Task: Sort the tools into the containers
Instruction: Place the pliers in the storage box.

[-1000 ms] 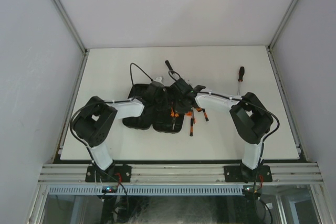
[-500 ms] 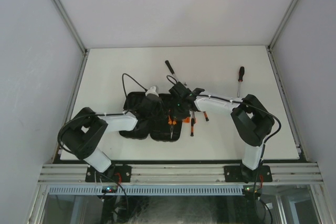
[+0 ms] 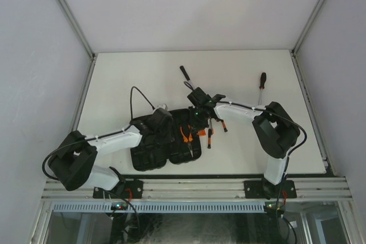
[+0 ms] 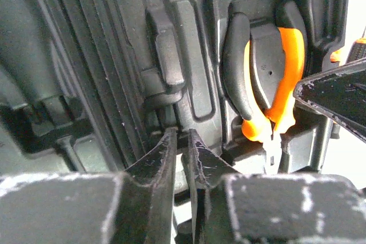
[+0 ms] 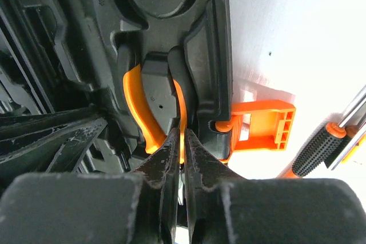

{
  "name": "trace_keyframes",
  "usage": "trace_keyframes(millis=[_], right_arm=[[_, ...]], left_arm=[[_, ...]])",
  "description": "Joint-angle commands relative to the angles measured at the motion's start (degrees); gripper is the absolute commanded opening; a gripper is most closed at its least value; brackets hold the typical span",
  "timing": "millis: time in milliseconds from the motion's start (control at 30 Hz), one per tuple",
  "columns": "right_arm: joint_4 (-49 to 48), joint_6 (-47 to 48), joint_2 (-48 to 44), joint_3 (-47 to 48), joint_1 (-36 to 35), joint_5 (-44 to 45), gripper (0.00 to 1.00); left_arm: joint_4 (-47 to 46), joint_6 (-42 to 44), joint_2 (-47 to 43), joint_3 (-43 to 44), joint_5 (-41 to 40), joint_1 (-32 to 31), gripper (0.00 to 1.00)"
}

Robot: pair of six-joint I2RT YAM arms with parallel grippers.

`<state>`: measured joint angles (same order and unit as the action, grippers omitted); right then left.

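Pliers (image 5: 137, 107) are lying in the tool case (image 4: 114, 55) with the right gripper (image 5: 182, 138) pinching them, the left gripper (image 4: 183, 141) opening over the case, and screwdrivers (image 3: 210, 135) waiting outside.

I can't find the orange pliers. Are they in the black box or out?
In. The orange pliers lie in a moulded slot of the black case.
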<state>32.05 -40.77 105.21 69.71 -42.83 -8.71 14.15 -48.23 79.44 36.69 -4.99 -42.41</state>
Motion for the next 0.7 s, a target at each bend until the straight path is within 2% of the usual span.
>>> trace_keyframes(millis=[0, 200, 433, 567, 667], right_arm=[[2.3, 4.01, -0.18, -1.43, 1.17, 3.63, 0.06], [1.58, 4.46, -1.93, -1.45, 1.17, 3.97, 0.08], [-0.6, 5.83, -8.42, -1.48, -0.24, 6.0, 0.15], [-3.18, 7.03, -11.47, -1.43, -1.29, 5.77, 0.18], [-3.65, 7.86, -11.33, -0.42, -2.0, 5.45, 0.18]], left_arm=[[12.67, 4.46, -1.79, 4.81, -3.87, 0.1, 0.22], [15.02, 6.1, -5.81, 7.21, -5.23, 1.65, 0.24], [11.44, 8.32, -14.76, 0.11, -3.16, 7.41, 0.26], [9.02, 9.17, -19.28, -3.51, -2.75, 8.58, 0.32], [8.08, 9.04, -19.93, -5.28, -2.47, 8.83, 0.33]])
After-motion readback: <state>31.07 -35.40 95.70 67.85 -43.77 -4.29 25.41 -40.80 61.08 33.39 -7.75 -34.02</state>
